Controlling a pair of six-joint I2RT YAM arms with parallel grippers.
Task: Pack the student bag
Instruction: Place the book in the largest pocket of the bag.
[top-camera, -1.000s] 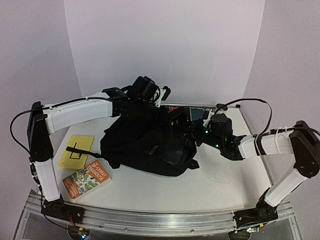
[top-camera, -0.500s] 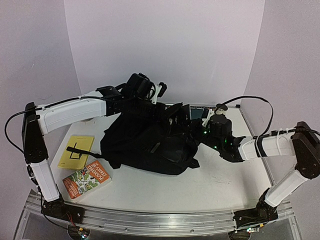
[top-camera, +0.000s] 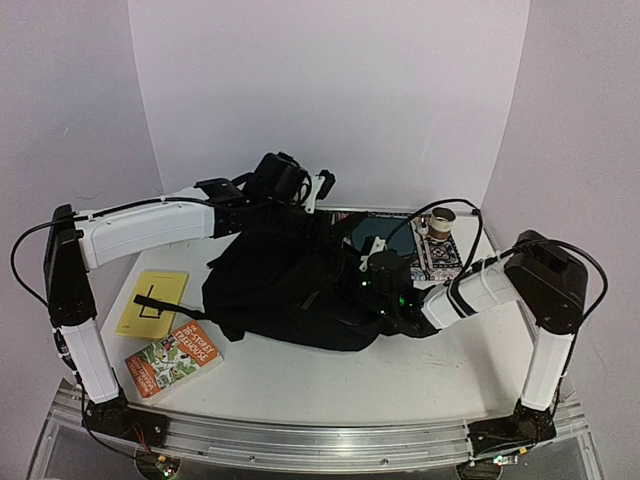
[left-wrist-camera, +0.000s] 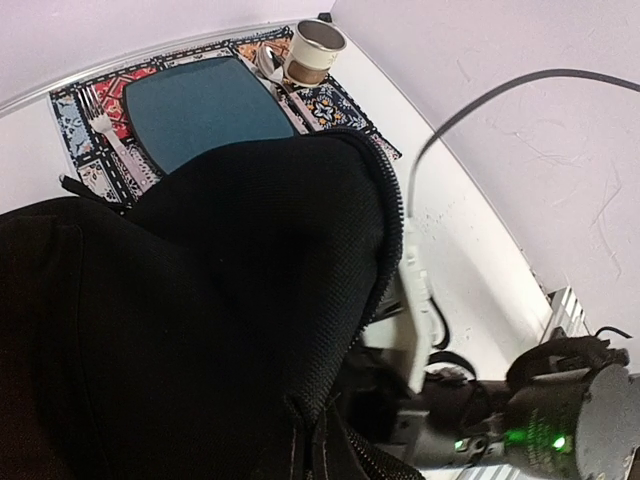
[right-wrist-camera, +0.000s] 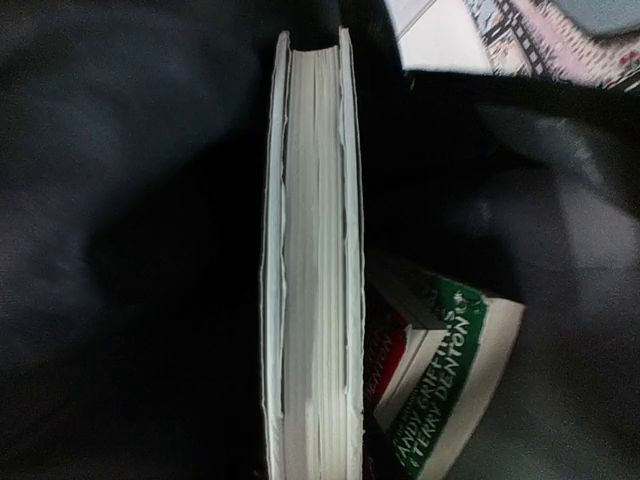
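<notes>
The student bag (top-camera: 285, 290) is a big soft black backpack lying mid-table; its fabric (left-wrist-camera: 200, 300) fills the left wrist view. My left gripper (top-camera: 318, 205) is shut on the bag's upper rim and holds the mouth up, with its fingers hidden by cloth. My right gripper (top-camera: 365, 283) reaches into the opening from the right, shut on a book (right-wrist-camera: 312, 270) seen edge-on with white pages. A second book with a green and white cover (right-wrist-camera: 450, 390) lies inside the bag beside it.
A yellow book (top-camera: 152, 302) and an orange book (top-camera: 173, 358) lie at the front left. Behind the bag is a patterned placemat (top-camera: 440, 258) with a teal plate (left-wrist-camera: 205, 110) and a cup (top-camera: 441, 222). The right wrist (left-wrist-camera: 560, 420) sits close beside the bag mouth.
My right arm has swung left from beside the bag and pushed the book into its opening. The left arm has barely moved and keeps its hold on the rim.
</notes>
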